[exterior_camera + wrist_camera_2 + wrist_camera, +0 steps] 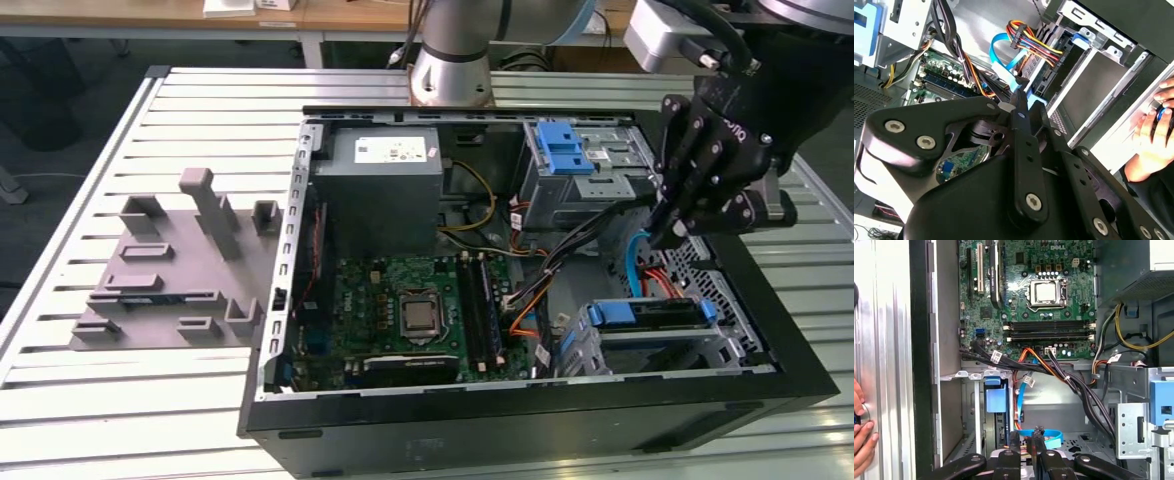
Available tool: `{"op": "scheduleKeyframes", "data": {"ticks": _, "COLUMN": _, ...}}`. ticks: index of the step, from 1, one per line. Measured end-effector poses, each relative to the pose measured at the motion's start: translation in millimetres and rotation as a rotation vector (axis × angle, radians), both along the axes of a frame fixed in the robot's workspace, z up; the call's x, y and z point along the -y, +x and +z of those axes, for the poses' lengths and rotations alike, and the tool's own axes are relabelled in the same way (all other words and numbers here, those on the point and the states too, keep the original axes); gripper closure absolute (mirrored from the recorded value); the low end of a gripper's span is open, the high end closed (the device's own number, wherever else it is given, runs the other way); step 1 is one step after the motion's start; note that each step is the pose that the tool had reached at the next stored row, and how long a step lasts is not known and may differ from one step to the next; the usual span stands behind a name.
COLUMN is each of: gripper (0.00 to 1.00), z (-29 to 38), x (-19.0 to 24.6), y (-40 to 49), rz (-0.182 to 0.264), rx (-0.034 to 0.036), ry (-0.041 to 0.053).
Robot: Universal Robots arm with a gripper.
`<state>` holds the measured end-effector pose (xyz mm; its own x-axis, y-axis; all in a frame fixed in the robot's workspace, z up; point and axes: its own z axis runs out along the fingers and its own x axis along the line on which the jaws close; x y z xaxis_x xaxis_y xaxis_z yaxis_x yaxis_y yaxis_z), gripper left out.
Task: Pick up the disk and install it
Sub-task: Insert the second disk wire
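The disk (650,313) sits in its blue carrier inside the metal drive cage (727,300) at the case's front right corner in the exterior view. In the first wrist view the disk's blue carrier end (995,398) shows edge-on in the cage slot. My gripper (663,238) hangs just above the cage, a little behind the disk and apart from it. Its black fingers (1013,440) stand close together with nothing between them, as the gripper (1020,100) also appears in the second wrist view.
The open computer case (287,300) lies on a slatted metal table (160,400). A motherboard (414,310), a grey power supply (380,190), a blue latch (571,148) and cable bundles (1054,372) crowd the inside. A person's hand (1154,132) rests beside the case. A grey fixture plate (167,280) lies outside.
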<state>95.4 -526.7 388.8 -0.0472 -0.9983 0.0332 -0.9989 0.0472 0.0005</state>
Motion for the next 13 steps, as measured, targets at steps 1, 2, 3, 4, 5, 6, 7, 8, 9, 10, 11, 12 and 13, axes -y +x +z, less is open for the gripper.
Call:
{"op": "scheduleKeyframes", "data": {"ticks": 1, "gripper": 0.76, "z": 0.0, "x": -1.6, "y": 0.0, "rz": 0.000, "rx": 0.0000, "ry": 0.0001}}
{"op": "scheduleKeyframes", "data": {"ticks": 2, "gripper": 0.76, "z": 0.0, "x": -3.2, "y": 0.0, "rz": 0.000, "rx": 0.0000, "ry": 0.0001}}
{"op": "scheduleKeyframes", "data": {"ticks": 3, "gripper": 0.76, "z": 0.0, "x": -4.7, "y": 0.0, "rz": 0.000, "rx": 0.0000, "ry": 0.0000}}
{"op": "scheduleKeyframes", "data": {"ticks": 4, "gripper": 0.76, "z": 0.0, "x": -6.2, "y": 0.0, "rz": 0.000, "rx": 0.0000, "ry": 0.0000}}
{"op": "scheduleKeyframes", "data": {"ticks": 5, "gripper": 0.76, "z": 0.0, "x": -7.5, "y": 0.0, "rz": 0.000, "rx": 0.0000, "ry": 0.0000}}
{"op": "scheduleKeyframes", "data": {"ticks": 6, "gripper": 0.76, "z": 0.0, "x": -8.8, "y": 0.0, "rz": 0.000, "rx": 0.0000, "ry": -0.0001}}
{"op": "scheduleKeyframes", "data": {"ticks": 7, "gripper": 0.76, "z": 0.0, "x": -9.9, "y": 0.0, "rz": 0.000, "rx": 0.0000, "ry": 0.0000}}
{"op": "scheduleKeyframes", "data": {"ticks": 8, "gripper": 0.76, "z": 0.0, "x": -10.8, "y": 0.0, "rz": 0.000, "rx": 0.0000, "ry": 0.0000}}
{"op": "scheduleKeyframes", "data": {"ticks": 9, "gripper": 0.76, "z": 0.0, "x": -11.6, "y": 0.0, "rz": 0.000, "rx": 0.0000, "ry": 0.0000}}
{"op": "scheduleKeyframes", "data": {"ticks": 10, "gripper": 0.76, "z": 0.0, "x": -11.9, "y": 0.0, "rz": 0.000, "rx": 0.0000, "ry": 0.0000}}
{"op": "scheduleKeyframes", "data": {"ticks": 11, "gripper": 0.76, "z": -0.1, "x": -12.1, "y": 0.0, "rz": 0.000, "rx": 0.0000, "ry": 0.0000}}
{"op": "scheduleKeyframes", "data": {"ticks": 12, "gripper": 0.76, "z": -0.3, "x": -12.2, "y": 0.0, "rz": 0.000, "rx": 0.0000, "ry": 0.0001}}
{"op": "scheduleKeyframes", "data": {"ticks": 13, "gripper": 0.76, "z": -0.7, "x": -12.2, "y": 0.0, "rz": 0.000, "rx": 0.0000, "ry": 0.0001}}
